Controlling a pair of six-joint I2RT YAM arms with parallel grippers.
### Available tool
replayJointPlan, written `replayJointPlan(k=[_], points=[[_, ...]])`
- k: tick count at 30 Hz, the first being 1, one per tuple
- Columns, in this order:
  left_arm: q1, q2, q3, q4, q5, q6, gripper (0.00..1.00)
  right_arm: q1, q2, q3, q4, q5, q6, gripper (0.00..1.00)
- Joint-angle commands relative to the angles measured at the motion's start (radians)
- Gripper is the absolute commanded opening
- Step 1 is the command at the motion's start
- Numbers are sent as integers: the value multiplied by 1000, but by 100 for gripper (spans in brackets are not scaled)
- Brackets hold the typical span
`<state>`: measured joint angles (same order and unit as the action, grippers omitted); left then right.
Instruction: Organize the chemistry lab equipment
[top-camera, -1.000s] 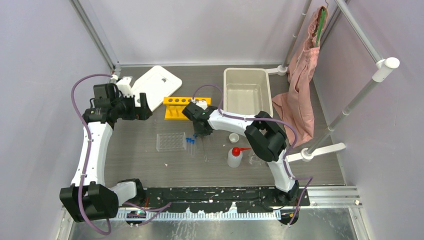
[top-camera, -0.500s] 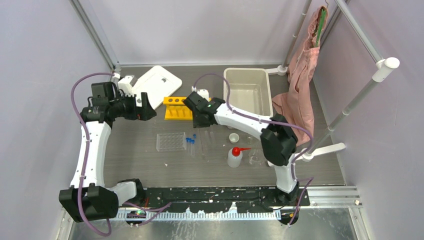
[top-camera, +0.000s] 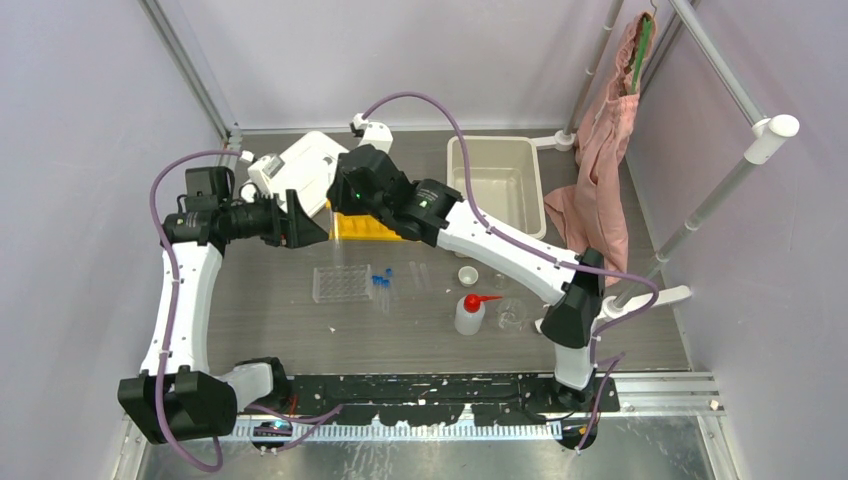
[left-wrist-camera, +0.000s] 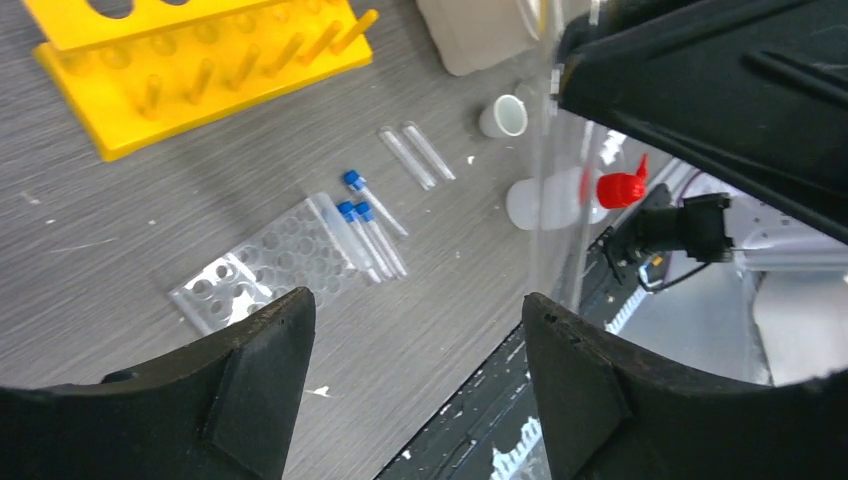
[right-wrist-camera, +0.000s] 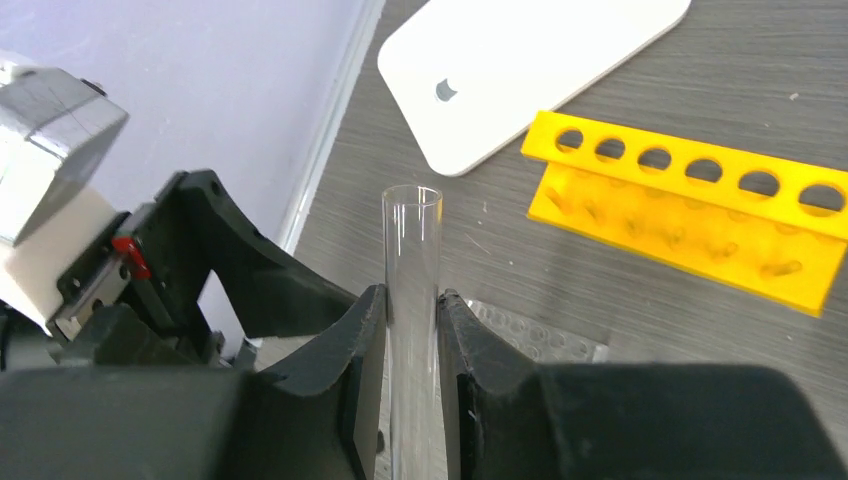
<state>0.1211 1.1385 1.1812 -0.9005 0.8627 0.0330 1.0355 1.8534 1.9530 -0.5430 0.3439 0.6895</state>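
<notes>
My right gripper (right-wrist-camera: 412, 300) is shut on a clear glass tube (right-wrist-camera: 412, 245) and holds it upright above the table, over the left end of the yellow rack (right-wrist-camera: 690, 220). In the top view this gripper (top-camera: 345, 192) is close to my left gripper (top-camera: 300, 226). My left gripper (left-wrist-camera: 415, 310) is open and empty, and the held tube (left-wrist-camera: 558, 230) stands just right of it. On the table lie the clear tray (top-camera: 340, 283), blue-capped vials (top-camera: 380, 285), two glass tubes (top-camera: 418, 275), a tiny white cup (top-camera: 467, 274), the squeeze bottle (top-camera: 468, 312) and a beaker (top-camera: 512, 316).
A white bin (top-camera: 497, 180) stands at the back right and a white lid (top-camera: 300, 165) at the back left. The pink cloth (top-camera: 600, 190) hangs at the right by the white pole stand (top-camera: 700, 210). The right arm spans the table's middle.
My right gripper has risen from the table near the vials and swung up and left with the glass tube. My left gripper has turned toward it.
</notes>
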Motion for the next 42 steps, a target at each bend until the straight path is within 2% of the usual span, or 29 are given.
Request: replayJointPlan(k=[1,8,17,22,30,32,34,37,39,42], points=[[8,3,23,-11,143,-21,74,18,32,66,97,54,21,4],[6,13,8,13,209,-58,63,31,50,72,143,74,31,3],[6,25,-29,37,213,-68,52,33,50,69,191,74,47,2],[5,40,-38,37,209,-60,40,33,51,69,198,62,57,2],[5,42,-51,56,213,-54,12,33,45,57,212,47,61,2],[5,41,-56,59,213,-48,7,32,45,60,209,21,71,8],[5,39,-59,59,208,-39,4,26,51,84,160,-5,75,26],[5,33,-60,46,194,2,2,8,88,179,-2,-84,59,48],[5,28,-61,41,185,26,1,-4,109,227,-98,-137,44,52],[5,13,-66,37,174,70,0,-28,123,244,-156,-252,24,55]])
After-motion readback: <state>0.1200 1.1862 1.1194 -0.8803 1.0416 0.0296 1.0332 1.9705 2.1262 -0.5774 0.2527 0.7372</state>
